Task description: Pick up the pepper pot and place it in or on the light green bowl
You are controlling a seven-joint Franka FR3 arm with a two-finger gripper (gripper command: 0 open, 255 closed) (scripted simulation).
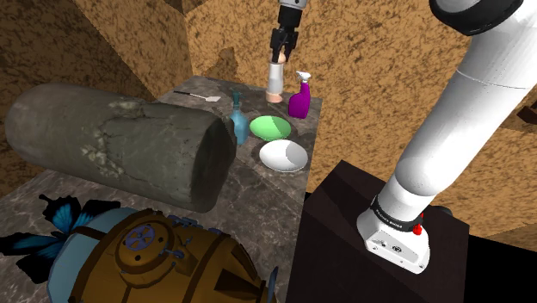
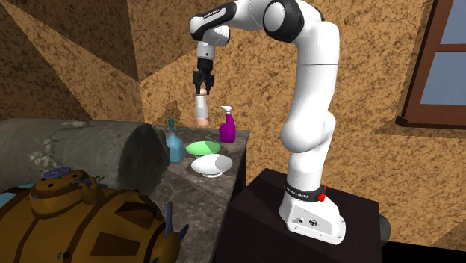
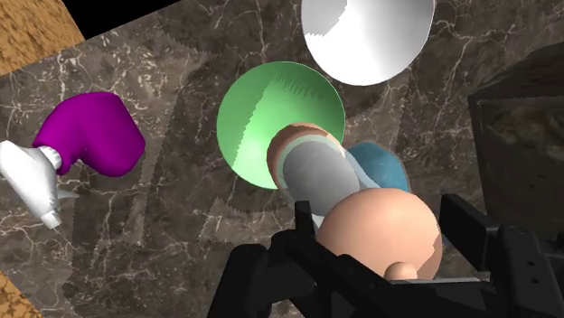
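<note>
My gripper [image 1: 281, 47] is shut on the pepper pot [image 1: 275, 81], a tall pot with a peach top and base and a grey middle. It hangs upright in the air over the far end of the dark marble table [image 1: 252, 184]. In the second exterior view the gripper [image 2: 202, 84] holds the pot [image 2: 202, 109] by its top, above the table. The light green bowl [image 1: 270, 128] sits on the table below and nearer. In the wrist view the fingers [image 3: 303, 219] clasp the pot's round top [image 3: 380, 226], and its lower end overlaps the rim of the green bowl [image 3: 258, 113].
A white bowl [image 1: 283, 156] lies just in front of the green one. A purple spray bottle [image 1: 299, 99] stands to the right of the pot and a blue bottle [image 1: 238, 120] to the left of the bowls. A big grey cylinder [image 1: 120, 142] and a brass barrel [image 1: 163, 258] crowd the near side.
</note>
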